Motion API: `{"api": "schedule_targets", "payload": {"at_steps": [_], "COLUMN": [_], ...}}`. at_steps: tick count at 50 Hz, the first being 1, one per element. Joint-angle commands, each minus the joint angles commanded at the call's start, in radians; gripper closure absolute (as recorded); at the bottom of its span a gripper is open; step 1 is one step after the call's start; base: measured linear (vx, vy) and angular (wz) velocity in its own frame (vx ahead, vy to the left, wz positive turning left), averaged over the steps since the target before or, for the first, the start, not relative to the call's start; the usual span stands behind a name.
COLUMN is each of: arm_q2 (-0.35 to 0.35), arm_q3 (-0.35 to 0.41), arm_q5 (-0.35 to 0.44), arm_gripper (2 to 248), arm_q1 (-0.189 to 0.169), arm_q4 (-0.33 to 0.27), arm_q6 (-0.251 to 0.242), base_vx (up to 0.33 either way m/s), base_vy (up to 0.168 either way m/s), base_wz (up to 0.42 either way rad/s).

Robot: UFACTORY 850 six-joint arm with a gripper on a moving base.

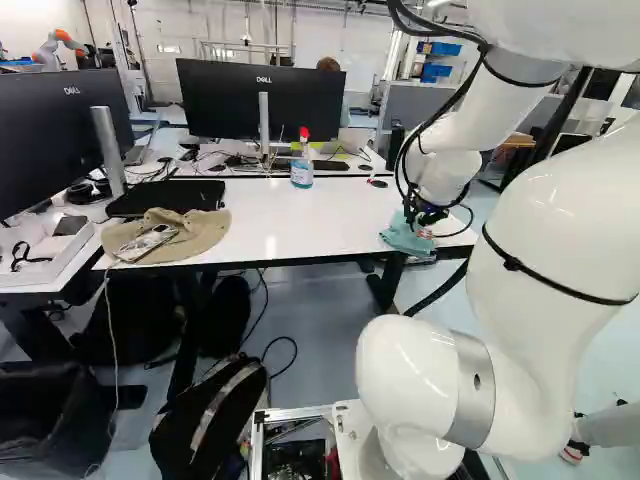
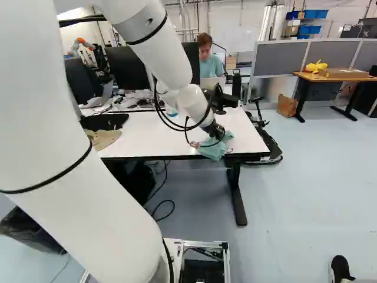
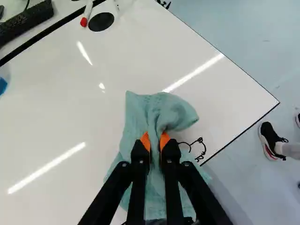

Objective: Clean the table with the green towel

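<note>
In the left base view my gripper point(image 1: 428, 214) is low over the right end of the white table point(image 1: 290, 222), with the green towel point(image 1: 403, 238) bunched beneath it. In the wrist view, the gripper point(image 3: 155, 140) is shut on a fold of the green towel point(image 3: 161, 110), its orange pads pinching it from both sides. The cloth spreads on the tabletop ahead of and under the fingers, hiding the surface there. Beside it, near the table's edge, black drawn marks point(image 3: 199, 149) show.
On the table are a spray bottle point(image 1: 302, 165), a tan cap point(image 1: 170, 236), a flat black case point(image 1: 168, 198) and monitors point(image 1: 262, 100). A red-tipped pen point(image 3: 86, 18) lies by a black disc point(image 3: 101, 21). A person's shoe point(image 3: 271, 141) is beyond the table edge. Another robot point(image 1: 58, 45) stands far back.
</note>
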Motion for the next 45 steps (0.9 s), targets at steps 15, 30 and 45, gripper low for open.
{"api": "schedule_targets", "payload": {"at_steps": [15, 30, 45], "arm_q2": [0.000, 0.000, 0.000], "arm_q3": [0.000, 0.000, 0.000], "arm_q5": [-0.045, -0.090, -0.119], "arm_gripper": [208, 208, 208], "arm_q1": [0.000, 0.000, 0.000], "arm_q4": [0.000, 0.000, 0.000], "arm_q6": [0.000, 0.000, 0.000], "base_vx": [0.000, 0.000, 0.000], "base_vy": [0.000, 0.000, 0.000], "base_wz": [0.000, 0.000, 0.000]}}
